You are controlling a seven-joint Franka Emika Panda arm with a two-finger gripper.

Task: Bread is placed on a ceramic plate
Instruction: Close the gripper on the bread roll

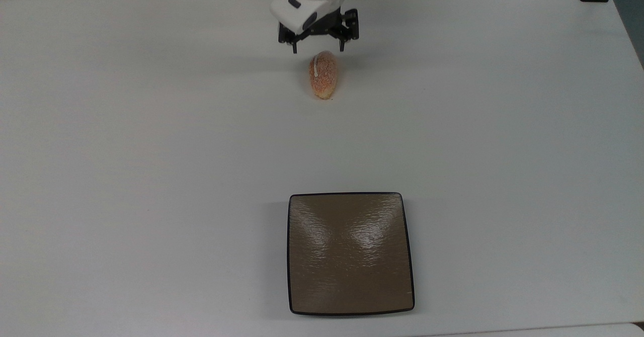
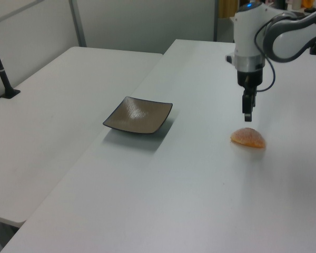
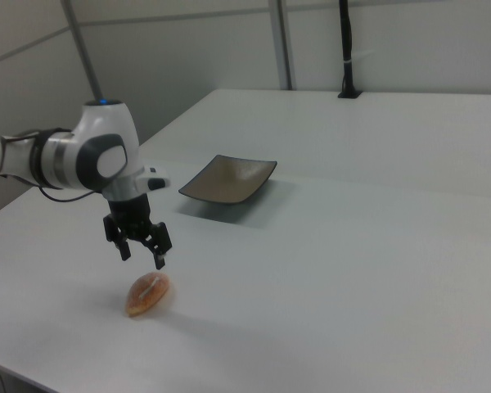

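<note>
1. The table (image 1: 151, 151) is a broad white top. It carries just two things, well apart from each other.

2. The arm (image 2: 284, 31) reaches in from the far edge in the top view. Much of it is cut off by the frame, so its base cannot be made out.

3. The plate (image 1: 350, 253) is square, brown and glossy, with a thin black rim. It sits empty near the bottom of the top view.

4. The gripper (image 1: 319, 50) hangs just above the far end of the bread, not touching it. Its two fingers are spread wider than the bread's short width and grasp nothing. In the left view the fingers line up one behind the other, so the gap between them is hard to judge there.

5. The bread (image 1: 323, 74) lies flat side down on the table, near the top middle of the top view.
   - It looks light, with a domed, crackled crust that should give some grip.
   - Whether it is soft or a stiff model I cannot tell.
   - The best hold is probably across the short width, near the middle of its length, with the fingers low on the sloping sides.
   - A grip high on the dome may slip off.
   - Its underside is hidden.
</note>
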